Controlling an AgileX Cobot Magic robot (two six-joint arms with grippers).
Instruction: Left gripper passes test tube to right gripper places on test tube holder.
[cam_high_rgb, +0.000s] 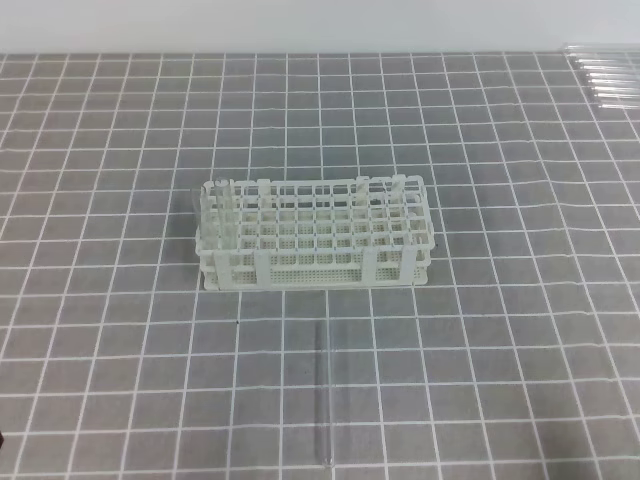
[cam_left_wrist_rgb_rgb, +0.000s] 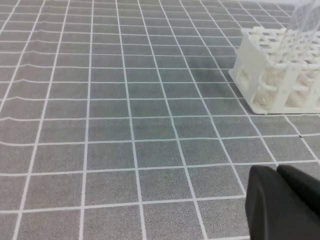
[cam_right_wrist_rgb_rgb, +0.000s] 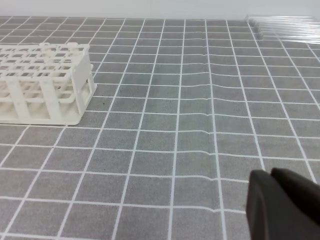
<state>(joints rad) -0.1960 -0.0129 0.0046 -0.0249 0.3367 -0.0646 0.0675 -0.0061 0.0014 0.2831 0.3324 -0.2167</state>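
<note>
The test tube (cam_high_rgb: 325, 395) is a thin clear tube lying on the grey gridded mat, pointing toward the camera, just in front of the test tube holder (cam_high_rgb: 315, 235). The holder is a white lattice rack in mid-table, and its left end holds a few upright clear tubes (cam_high_rgb: 224, 205). Neither arm reaches into the exterior high view. In the left wrist view the left gripper (cam_left_wrist_rgb_rgb: 276, 169) shows as black fingers pressed together at the bottom right, with the holder (cam_left_wrist_rgb_rgb: 280, 75) ahead on the right. The right gripper (cam_right_wrist_rgb_rgb: 271, 172) is likewise shut and empty, and the holder (cam_right_wrist_rgb_rgb: 45, 82) lies far to its left.
A ridged clear tray of tubes (cam_high_rgb: 605, 75) lies at the back right corner of the mat, and it also shows in the right wrist view (cam_right_wrist_rgb_rgb: 285, 25). The mat has slight ripples. A pale wall edge runs along the back.
</note>
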